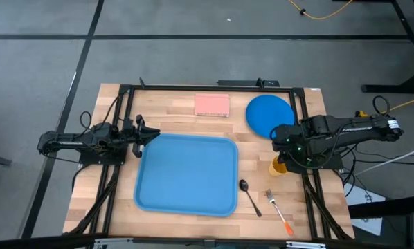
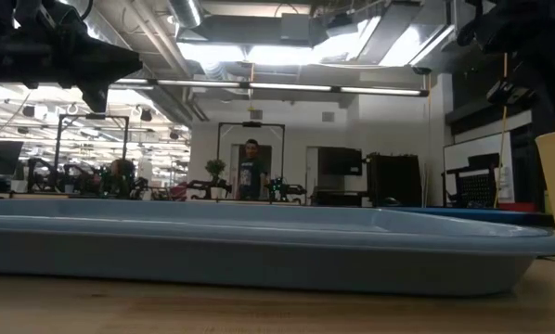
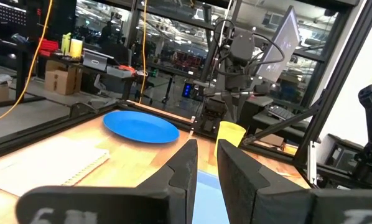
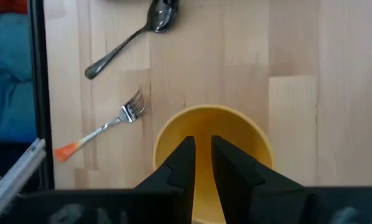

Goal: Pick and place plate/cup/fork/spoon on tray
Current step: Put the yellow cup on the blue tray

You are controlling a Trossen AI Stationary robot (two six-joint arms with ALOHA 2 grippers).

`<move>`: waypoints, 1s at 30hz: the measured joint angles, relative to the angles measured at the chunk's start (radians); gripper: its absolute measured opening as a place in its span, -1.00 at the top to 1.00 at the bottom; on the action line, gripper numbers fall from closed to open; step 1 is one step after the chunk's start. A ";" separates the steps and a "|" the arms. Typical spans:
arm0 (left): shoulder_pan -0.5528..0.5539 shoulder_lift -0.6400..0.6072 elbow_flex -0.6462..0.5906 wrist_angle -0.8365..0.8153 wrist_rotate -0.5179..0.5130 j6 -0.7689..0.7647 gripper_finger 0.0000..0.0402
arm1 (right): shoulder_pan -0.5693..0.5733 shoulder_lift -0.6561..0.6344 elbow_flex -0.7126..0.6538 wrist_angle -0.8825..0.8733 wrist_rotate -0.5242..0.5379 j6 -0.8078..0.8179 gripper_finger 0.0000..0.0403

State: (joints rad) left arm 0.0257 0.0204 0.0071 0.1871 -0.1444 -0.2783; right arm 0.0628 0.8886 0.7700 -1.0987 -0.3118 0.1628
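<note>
The right gripper (image 4: 199,163) is hovering directly over the small yellow-orange round cup (image 4: 212,149), its two dark fingers nearly closed with only a narrow slit between them and gripping nothing, pointing down into the cup's open mouth. The cup is standing upright on the wooden bench (image 1: 113,194), just off the right edge of the large light-blue rectangular tray (image 1: 187,173), which is lying bare in the middle. The cup is probably light, stiff plastic with a thin, smooth wall, so it is likely to slide or tip if nudged off-centre; pinching one side of the rim, one finger inside and one outside, looks the surest hold. Close by the cup, the small dark spoon (image 1: 249,196) and the orange-handled fork with silver tines (image 1: 278,211) are lying flat, thin and low to the wood, harder to get under. The round flat dark-blue plate (image 1: 269,115) is resting at the far right corner. The left gripper (image 1: 149,134) is waiting at the tray's left edge, fingers almost together, empty.
</note>
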 joint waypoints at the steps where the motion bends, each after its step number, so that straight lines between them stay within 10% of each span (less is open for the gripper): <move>1: 0.000 0.000 0.000 0.000 0.000 0.000 0.73 | 0.000 0.000 0.000 0.001 0.000 -0.016 0.71; 12: 0.000 0.000 0.000 0.000 0.000 0.000 0.73 | 0.000 0.000 0.000 0.017 0.031 0.123 0.51; 30: 0.000 0.000 0.000 0.000 0.000 0.000 0.73 | 0.000 0.004 0.000 -0.064 0.173 -0.093 0.43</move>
State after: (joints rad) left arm 0.0257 0.0204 0.0071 0.1871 -0.1444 -0.2783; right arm 0.0631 0.8930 0.7700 -1.1625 -0.1384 0.0700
